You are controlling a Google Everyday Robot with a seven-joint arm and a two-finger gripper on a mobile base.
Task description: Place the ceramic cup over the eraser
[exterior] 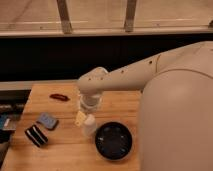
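The ceramic cup [90, 125] is small, white and stands upright near the middle of the wooden table [60, 155], just left of the black bowl. The eraser [36, 135], a black block with white stripes, lies at the front left, well apart from the cup. My gripper [89, 107] hangs down from the white arm directly behind and above the cup, close to it. It holds nothing that I can see.
A black bowl [114, 140] sits front right of the cup. A white bottle with a label [80, 118] is partly hidden under the gripper, behind the cup. A blue-grey pad [47, 120] lies by the eraser. A red object [59, 97] lies at the back left.
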